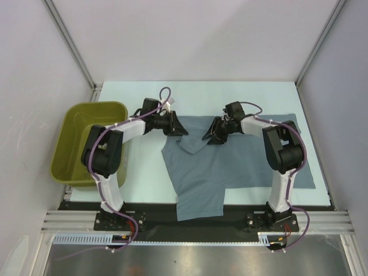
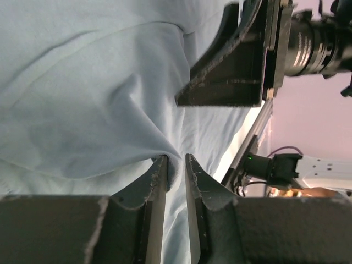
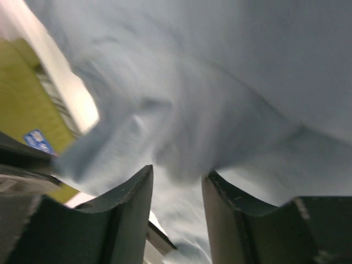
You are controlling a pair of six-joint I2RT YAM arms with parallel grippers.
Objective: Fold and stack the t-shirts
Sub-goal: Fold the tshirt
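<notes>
Your left claw (image 2: pixel 176 165) is slightly open around a ridge of the shirt (image 1: pixel 230 167) at its far edge, probably to lift that edge for a fold. Your right claw (image 3: pixel 179 179) straddles a bunch of the same cloth, but the blur hides whether it grips. The shirt lies spread on the surface (image 1: pixel 201 92), its near part over the front edge, with the basket (image 1: pixel 86 106) at the left.
</notes>
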